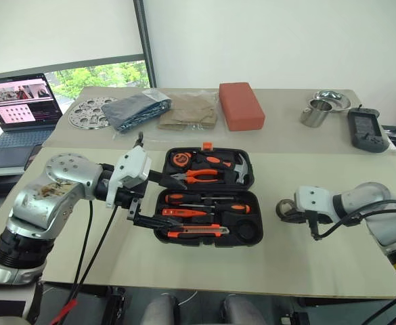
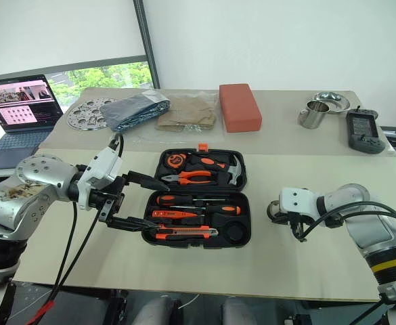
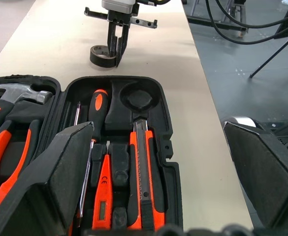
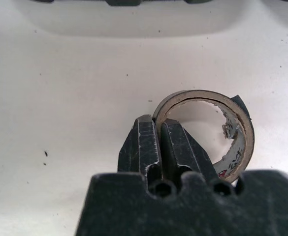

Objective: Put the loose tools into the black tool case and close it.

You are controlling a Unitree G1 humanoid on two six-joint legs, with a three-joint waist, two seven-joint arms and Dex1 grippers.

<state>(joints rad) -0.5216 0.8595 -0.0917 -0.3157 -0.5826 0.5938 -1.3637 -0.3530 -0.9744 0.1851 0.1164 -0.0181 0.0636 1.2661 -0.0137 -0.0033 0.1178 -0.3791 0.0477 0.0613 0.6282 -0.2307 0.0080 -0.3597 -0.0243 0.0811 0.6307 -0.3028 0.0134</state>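
The black tool case (image 1: 208, 196) lies open mid-table. To its right, the right gripper (image 4: 158, 142) has its fingers pressed together, seemingly pinching the wall of the small black tape roll (image 4: 232, 132) on the table. The left gripper (image 2: 140, 203) stands spread wide at the case's left edge, holding nothing.

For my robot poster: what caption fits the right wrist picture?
The right tool pinches the wall of the tape roll on the table.
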